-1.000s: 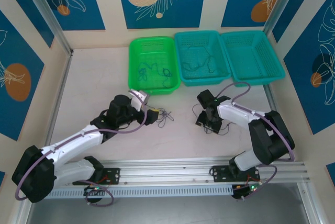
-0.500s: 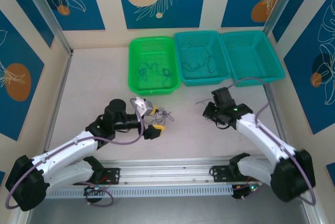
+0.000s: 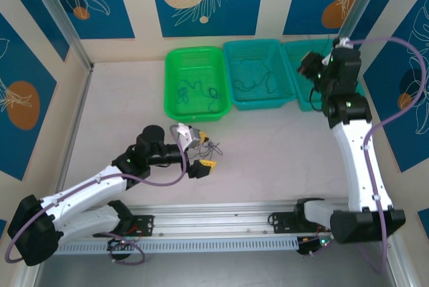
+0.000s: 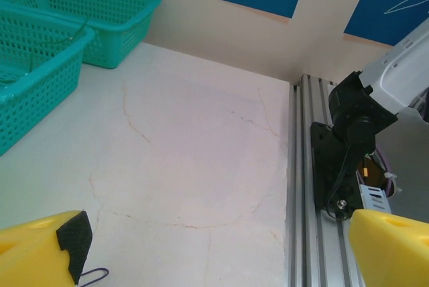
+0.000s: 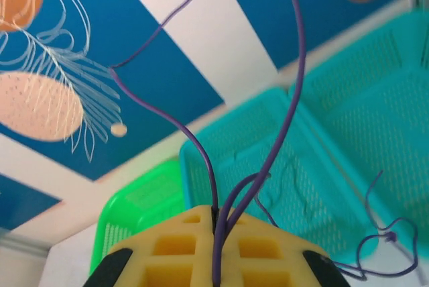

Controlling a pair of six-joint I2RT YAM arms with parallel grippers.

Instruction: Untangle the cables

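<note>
Pale, faintly cracked surface (image 3: 120,112) is stretching between cream walls with blue leaf-patterned panels. Toward the left, the left gripper (image 3: 200,153) is hovering low over the surface, its yellow jaws standing wide apart and holding nothing. Just beside it, on its far-right side, a small tangle of cables (image 3: 214,147) is lying on the surface. In the left wrist view, a thin dark wire loop (image 4: 94,276) is peeking out next to the left yellow fingertip (image 4: 33,257).

Along the back wall, three baskets are sitting side by side in a row. The green basket (image 3: 194,50) is holding a few loose dark cables (image 3: 194,90). The middle teal basket (image 3: 230,59) is holding several more thin wires (image 3: 249,86). The right teal basket (image 3: 301,43) is sitting partly behind the upright right arm.

The right gripper (image 3: 310,66) is hanging high above that basket. Its jaws are pressing together on a purple cable (image 5: 216,247), which is looping upward and trailing down into a small curl.
</note>
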